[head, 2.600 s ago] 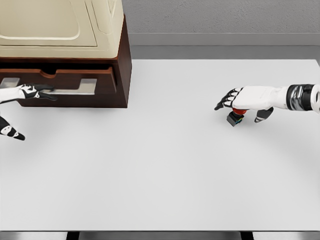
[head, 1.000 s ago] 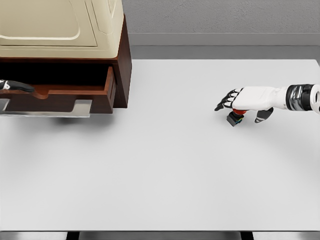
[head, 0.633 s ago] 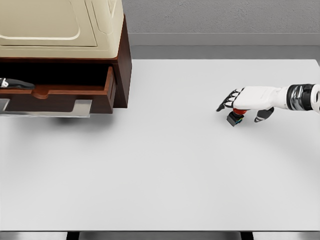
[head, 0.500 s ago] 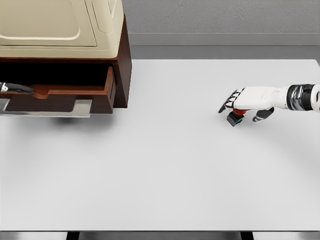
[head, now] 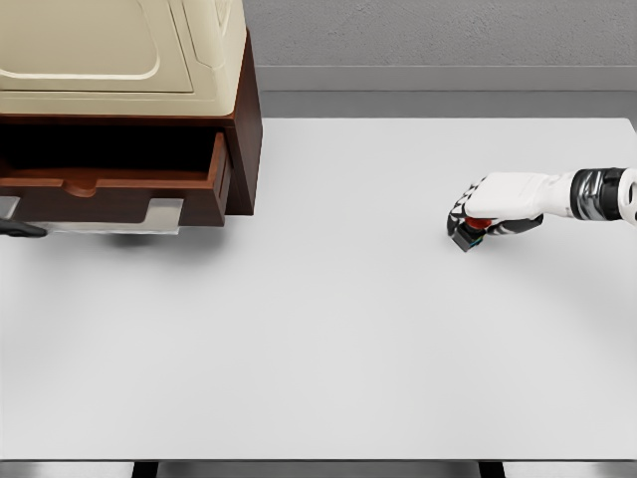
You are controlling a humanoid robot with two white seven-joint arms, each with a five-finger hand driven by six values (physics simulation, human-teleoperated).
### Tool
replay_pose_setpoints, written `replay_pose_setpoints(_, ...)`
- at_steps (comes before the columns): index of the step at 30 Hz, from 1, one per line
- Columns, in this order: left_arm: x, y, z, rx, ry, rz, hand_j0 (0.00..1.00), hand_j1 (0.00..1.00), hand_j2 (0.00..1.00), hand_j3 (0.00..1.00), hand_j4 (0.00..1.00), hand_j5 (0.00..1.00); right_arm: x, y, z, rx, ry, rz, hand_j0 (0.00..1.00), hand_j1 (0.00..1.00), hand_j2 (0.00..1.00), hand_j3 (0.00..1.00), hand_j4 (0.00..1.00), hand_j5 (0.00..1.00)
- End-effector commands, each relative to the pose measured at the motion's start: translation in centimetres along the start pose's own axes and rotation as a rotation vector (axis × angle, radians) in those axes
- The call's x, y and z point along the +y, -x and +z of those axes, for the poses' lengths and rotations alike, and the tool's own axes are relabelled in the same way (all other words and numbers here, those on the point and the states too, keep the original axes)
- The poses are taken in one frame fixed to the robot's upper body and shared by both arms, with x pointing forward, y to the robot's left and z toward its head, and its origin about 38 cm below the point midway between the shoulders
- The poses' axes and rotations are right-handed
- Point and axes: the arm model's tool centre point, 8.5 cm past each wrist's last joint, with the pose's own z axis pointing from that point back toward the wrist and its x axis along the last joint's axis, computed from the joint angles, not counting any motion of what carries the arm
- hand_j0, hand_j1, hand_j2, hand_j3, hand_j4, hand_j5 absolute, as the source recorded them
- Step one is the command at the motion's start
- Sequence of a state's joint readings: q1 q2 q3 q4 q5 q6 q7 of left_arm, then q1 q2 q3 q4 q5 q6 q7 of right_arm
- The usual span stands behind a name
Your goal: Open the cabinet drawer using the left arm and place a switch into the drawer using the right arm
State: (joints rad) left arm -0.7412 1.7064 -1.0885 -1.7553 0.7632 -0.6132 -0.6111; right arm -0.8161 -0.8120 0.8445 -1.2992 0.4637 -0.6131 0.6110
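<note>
At three o'clock on the table (head: 328, 339), the right hand (head: 495, 207) curls its fingers around the switch (head: 468, 237); the drawer (head: 109, 194) stands open at ten o'clock, and the left hand (head: 15, 230) barely shows at the edge, its fingers impossible to read.

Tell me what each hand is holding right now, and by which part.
The right hand is curled over the switch, gripping its red top. The left hand barely shows at the picture's edge; cannot tell.

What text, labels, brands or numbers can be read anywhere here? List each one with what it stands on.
None: no readable text, label, brand or number shows.
The cabinet, its open drawer, the white table and the switch under the right hand all appear unmarked.
</note>
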Motion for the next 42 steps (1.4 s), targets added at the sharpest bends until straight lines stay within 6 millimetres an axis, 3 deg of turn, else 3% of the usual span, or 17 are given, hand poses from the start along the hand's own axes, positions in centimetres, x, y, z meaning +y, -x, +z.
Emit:
replay_pose_setpoints(1, -0.2, -0.1, 0.8, 0.022, -0.001, 0.012, 1.00, 1.00, 1.00, 1.00, 1.00, 1.00, 0.0, 0.0, 0.1, 0.001, 0.003, -0.005, 0.54, 0.54, 0.54, 0.54, 0.54, 0.54)
replay_pose_setpoints(8, -1.8, 1.0, 0.4, 0.032, 0.032, 0.057, 1.00, 1.00, 1.00, 1.00, 1.00, 1.00, 0.0, 0.1, 0.1, 0.000, 0.005, -0.008, 0.44, 0.44, 0.44, 0.44, 0.44, 0.44)
replay_pose_setpoints(11, -2.9, 1.7, -1.0, 0.024, 0.083, 0.042, 1.00, 1.00, 1.00, 1.00, 1.00, 1.00, -0.1, 0.1, 0.2, -0.002, 0.009, -0.011, 0.35, 0.35, 0.35, 0.35, 0.35, 0.35)
replay_pose_setpoints(17, -6.1, 2.8, -6.1, -0.030, 0.242, -0.050, 1.00, 1.00, 1.00, 1.00, 1.00, 1.00, -1.1, 0.6, 0.9, 0.015, 0.047, -0.016, 0.34, 0.34, 0.34, 0.34, 0.34, 0.34)
replay_pose_setpoints(20, -6.9, 3.1, -6.6, -0.041, 0.260, -0.033, 1.00, 1.00, 1.00, 1.00, 1.00, 1.00, -2.0, 1.0, 1.6, 0.032, 0.083, -0.015, 0.32, 0.32, 0.32, 0.32, 0.32, 0.32)
replay_pose_setpoints(24, -6.5, 3.0, -6.3, -0.034, 0.251, -0.041, 1.00, 1.00, 1.00, 1.00, 1.00, 1.00, -3.5, 0.2, 0.2, -0.001, 0.129, -0.012, 0.33, 0.33, 0.33, 0.33, 0.33, 0.33)
replay_pose_setpoints(31, -6.1, 2.7, -6.6, -0.045, 0.243, -0.053, 1.00, 1.00, 1.00, 1.00, 1.00, 1.00, -8.9, -1.0, -1.1, -0.043, 0.248, 0.031, 0.33, 0.33, 0.33, 0.33, 0.33, 0.33)
replay_pose_setpoints(35, -6.2, 2.8, -6.5, -0.043, 0.243, -0.051, 1.00, 1.00, 1.00, 1.00, 1.00, 1.00, -12.1, -2.9, -2.7, -0.099, 0.297, 0.069, 0.34, 0.34, 0.34, 0.34, 0.34, 0.34)
replay_pose_setpoints(42, -6.5, 2.9, -6.3, -0.038, 0.241, -0.043, 1.00, 1.00, 1.00, 1.00, 1.00, 1.00, -14.8, -5.0, -4.0, -0.152, 0.301, 0.131, 0.35, 0.35, 0.35, 0.35, 0.35, 0.35)
